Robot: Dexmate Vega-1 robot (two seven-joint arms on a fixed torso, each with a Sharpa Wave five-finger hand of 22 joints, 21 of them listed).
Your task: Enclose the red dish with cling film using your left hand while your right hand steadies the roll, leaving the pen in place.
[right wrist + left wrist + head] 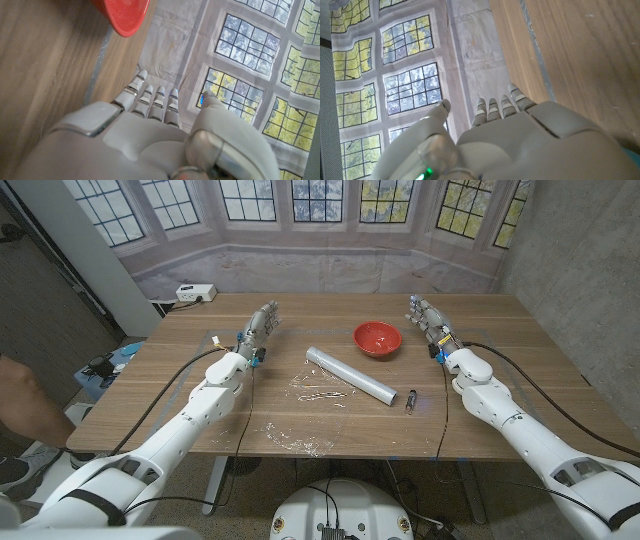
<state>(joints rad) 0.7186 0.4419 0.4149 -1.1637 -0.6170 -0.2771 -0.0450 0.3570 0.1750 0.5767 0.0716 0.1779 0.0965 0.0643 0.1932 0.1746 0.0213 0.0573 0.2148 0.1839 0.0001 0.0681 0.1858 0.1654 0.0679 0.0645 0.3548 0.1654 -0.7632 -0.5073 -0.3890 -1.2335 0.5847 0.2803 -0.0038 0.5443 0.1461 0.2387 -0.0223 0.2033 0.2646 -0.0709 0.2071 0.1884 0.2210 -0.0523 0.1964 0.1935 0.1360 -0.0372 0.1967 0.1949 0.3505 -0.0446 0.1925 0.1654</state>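
The fingers [496, 107] of the left hand [259, 328] reach straight out, side by side, with the thumb set apart; they grasp nothing. The hand stands over the far left part of the wooden desk [240, 425], its palm side turned inward, and whether it touches the wood cannot be told. The fingers [150, 97] of the right hand [428, 317] are likewise released and extended, holding nothing, near the far right part of the desk.

The red dish [377, 338] sits on the desk toward its far side, just inward of the right hand and apart from it; its rim [122, 17] also shows in the right wrist view, beyond the fingertips. The roll [350, 374] of cling film lies near the desk's middle, running on a slant from the centre toward the near right, close to the dish but not touching it. The pen [410, 399], small and dark, lies just past the roll's nearer end. Crumpled bits of film [322, 394] lie on the wood beside the roll, and more [290, 438] toward the near edge.

A white box [194, 293] rests at the far left corner. A person's arm [25, 400] shows at the left edge. Behind the desk hangs a backdrop printed with windows [320, 200].
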